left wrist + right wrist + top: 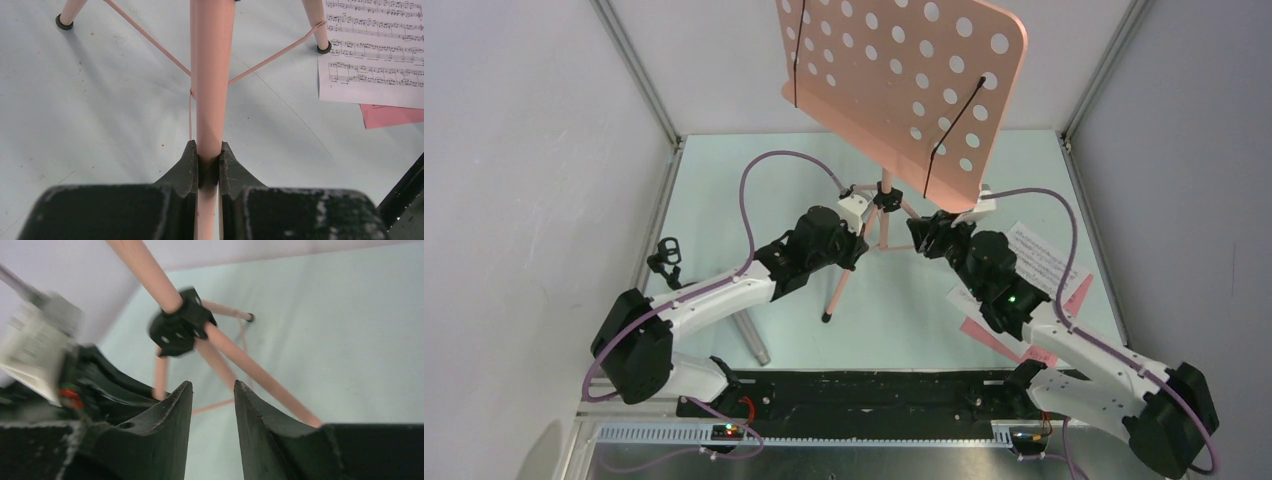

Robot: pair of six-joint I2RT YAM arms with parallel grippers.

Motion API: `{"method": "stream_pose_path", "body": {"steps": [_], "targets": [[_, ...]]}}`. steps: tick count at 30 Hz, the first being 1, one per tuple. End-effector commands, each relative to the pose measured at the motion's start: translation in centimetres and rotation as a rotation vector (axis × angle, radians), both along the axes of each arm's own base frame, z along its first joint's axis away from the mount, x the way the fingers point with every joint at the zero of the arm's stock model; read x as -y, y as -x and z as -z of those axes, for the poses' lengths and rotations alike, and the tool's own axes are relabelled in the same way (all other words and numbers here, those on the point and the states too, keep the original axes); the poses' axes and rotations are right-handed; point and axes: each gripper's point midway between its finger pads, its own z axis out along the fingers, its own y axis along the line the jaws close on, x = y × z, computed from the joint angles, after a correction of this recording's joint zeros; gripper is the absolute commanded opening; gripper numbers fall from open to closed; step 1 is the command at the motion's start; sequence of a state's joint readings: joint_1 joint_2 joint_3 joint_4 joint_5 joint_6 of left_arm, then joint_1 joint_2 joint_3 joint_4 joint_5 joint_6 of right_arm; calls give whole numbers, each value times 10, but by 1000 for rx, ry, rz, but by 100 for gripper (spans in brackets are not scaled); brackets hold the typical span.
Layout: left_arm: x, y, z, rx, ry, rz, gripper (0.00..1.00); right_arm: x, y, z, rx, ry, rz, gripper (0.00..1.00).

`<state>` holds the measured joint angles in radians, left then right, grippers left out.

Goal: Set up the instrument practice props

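The salmon-pink music stand (pixel 904 80) stands at the middle back on its tripod, its perforated desk tilted. My left gripper (pixel 861 232) is shut on one pink tube (pixel 210 75) low on the stand, the tube pinched between both fingers. My right gripper (pixel 921 232) is just right of the stand and open, with nothing between its fingers (pixel 212 384); the stand's black hub (pixel 180 322) lies ahead of it. White sheet-music pages (pixel 1044 255) (pixel 375 55) and pink pages (pixel 1079 295) lie flat on the right, partly under the right arm. A grey microphone (pixel 751 340) lies under the left arm.
A small black mic stand (pixel 664 258) sits at the left edge by the wall. Grey walls close the table on the left, back and right. A black strip (pixel 874 385) runs along the near edge between the arm bases. Two tripod feet (pixel 62 22) rest on the pale surface.
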<state>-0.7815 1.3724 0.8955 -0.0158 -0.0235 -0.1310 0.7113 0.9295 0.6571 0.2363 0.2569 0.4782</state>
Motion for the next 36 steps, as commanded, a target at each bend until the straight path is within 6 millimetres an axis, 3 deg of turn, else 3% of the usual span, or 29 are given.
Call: {"method": "stream_pose_path", "body": {"steps": [1, 10, 15, 22, 27, 36], "targets": [[-25, -5, 34, -38, -126, -63, 0, 8, -20, 1, 273, 340, 29, 43], [-25, -3, 35, -40, -127, -56, 0, -10, -25, -12, 530, 497, 3, 45], [-28, -4, 36, -36, -143, -61, 0, -18, -13, -19, 666, 613, -24, 45], [-29, -3, 38, -28, -162, -68, 0, -28, -2, -9, 737, 711, -103, 50], [-27, -1, 40, -34, -161, -62, 0, -26, -12, -15, 771, 752, -34, 61], [-26, -1, 41, -39, -158, -61, 0, -35, -26, -24, 821, 829, -4, 60]]}}
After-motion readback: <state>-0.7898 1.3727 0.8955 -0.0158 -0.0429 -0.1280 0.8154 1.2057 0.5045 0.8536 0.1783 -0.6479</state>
